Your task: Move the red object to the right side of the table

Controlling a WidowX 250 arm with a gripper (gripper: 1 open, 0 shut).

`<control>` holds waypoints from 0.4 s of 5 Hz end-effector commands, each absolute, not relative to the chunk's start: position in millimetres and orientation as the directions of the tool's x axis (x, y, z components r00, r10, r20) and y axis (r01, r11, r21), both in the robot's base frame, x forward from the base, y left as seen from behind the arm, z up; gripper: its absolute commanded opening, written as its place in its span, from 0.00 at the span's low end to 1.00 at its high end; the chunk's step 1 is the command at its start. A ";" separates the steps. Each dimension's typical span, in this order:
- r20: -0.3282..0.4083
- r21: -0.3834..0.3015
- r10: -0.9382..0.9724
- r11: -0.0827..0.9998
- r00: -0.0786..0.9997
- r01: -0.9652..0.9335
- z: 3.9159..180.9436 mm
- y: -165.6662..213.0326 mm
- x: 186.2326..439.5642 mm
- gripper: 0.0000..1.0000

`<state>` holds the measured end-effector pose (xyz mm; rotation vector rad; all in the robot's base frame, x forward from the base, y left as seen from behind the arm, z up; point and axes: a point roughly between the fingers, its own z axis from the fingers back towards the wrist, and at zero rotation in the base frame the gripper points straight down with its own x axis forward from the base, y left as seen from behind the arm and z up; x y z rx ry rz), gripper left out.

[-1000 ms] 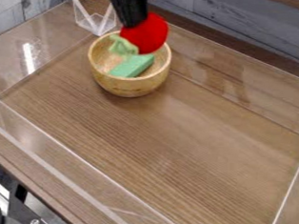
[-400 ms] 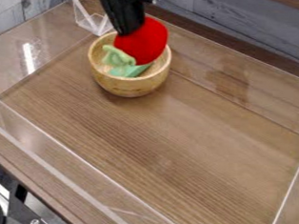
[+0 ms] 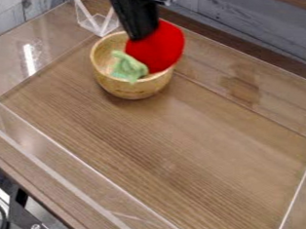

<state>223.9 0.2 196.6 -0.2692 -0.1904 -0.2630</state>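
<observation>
A bright red object (image 3: 157,44) hangs just above the right rim of a wooden bowl (image 3: 132,68), pinched at its top by the closed black fingers (image 3: 139,26) directly over it. Something light green lies inside the bowl. The bowl sits at the far left of the wood-grain surface (image 3: 181,138).

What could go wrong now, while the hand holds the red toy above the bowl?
1. The hand grips only the top of the red toy, so the soft body hangs below and might slip out.
2. The toy hangs low over the rim of the wooden bowl; moving sideways without lifting could catch the rim and push the bowl.
3. The green piece lies just beneath the toy and may be dragged out.
</observation>
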 end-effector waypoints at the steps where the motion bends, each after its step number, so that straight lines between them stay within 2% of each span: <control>1: 0.265 -0.225 -0.312 0.900 0.912 0.374 213.8 -20.7 222.6 0.00; 2: 0.250 -0.238 -0.366 0.874 0.896 0.424 201.8 -46.8 217.5 0.00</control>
